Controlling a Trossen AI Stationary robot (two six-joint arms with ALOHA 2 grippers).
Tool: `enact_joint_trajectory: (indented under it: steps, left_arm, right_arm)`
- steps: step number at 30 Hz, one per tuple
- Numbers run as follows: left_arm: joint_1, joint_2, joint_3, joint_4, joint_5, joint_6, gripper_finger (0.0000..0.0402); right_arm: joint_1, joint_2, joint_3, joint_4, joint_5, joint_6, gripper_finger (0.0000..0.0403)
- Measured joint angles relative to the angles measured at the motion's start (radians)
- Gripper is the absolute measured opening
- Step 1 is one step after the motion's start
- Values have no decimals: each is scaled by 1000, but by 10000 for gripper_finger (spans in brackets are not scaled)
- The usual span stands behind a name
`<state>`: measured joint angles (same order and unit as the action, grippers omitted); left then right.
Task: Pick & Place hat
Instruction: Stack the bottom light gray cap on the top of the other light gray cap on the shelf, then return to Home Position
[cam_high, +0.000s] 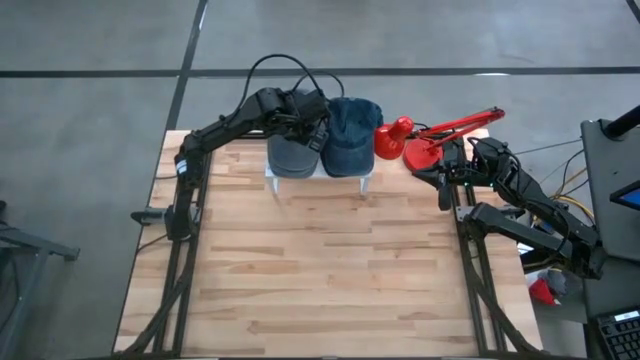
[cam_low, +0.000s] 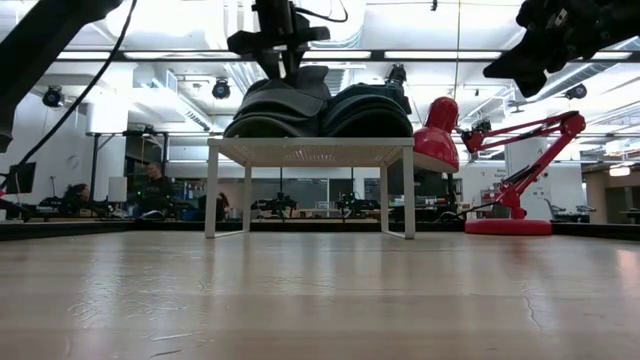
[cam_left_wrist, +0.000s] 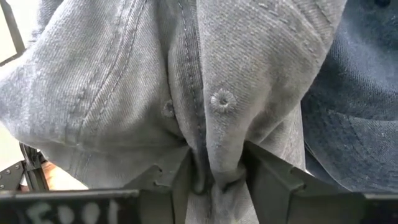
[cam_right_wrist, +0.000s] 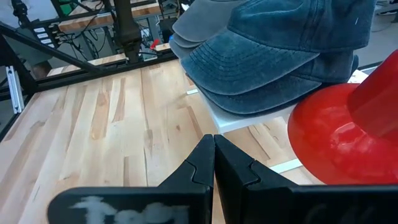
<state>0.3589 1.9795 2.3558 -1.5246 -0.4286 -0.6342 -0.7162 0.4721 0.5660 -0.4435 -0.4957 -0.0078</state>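
A pale wooden table (cam_high: 320, 270) of jointed planks stands on a grey floor, and the low view looks past it into a bright workshop with ceiling lights, benches and people seated far off. At the table's far edge a small white stand (cam_low: 310, 152) carries a stack of grey hats (cam_high: 291, 155) and, just beside it, a stack of blue hats (cam_high: 351, 135). The left gripper (cam_left_wrist: 217, 168) sits over the top grey hat with its fingers pinched on a fold of the cloth at the crown. The right gripper (cam_right_wrist: 214, 155) hangs near a red desk lamp (cam_high: 435, 138) at the table's right edge, fingers pressed together and holding nothing. White lettering on each gripper body is too blurred to read.
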Motion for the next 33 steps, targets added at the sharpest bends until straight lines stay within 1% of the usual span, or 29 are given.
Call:
enact_joint_trajectory:
  steps: [5, 10, 16, 24, 29, 33]
  left_arm:
    - [0, -15, 0, 3, 10, -2, 158]
    - [0, -43, 0, 7, 12, -15, 170]
    - [0, -81, 0, 21, 17, -21, 172]
    - [-1, -128, 0, 99, 44, -19, 172]
    - [-5, -188, 0, 157, 52, 19, 172]
    - [-19, -237, 0, 180, 43, 111, 172]
  right_arm:
    - [0, 0, 0, 0, 0, 0, 8]
    - [0, 0, 0, 0, 0, 0, 8]
    - [0, -1, 0, 0, 0, 0, 8]
    - [0, 0, 0, 0, 0, 0, 8]
    - [0, 0, 0, 0, -1, 0, 8]
    - [0, 0, 0, 0, 0, 0, 8]
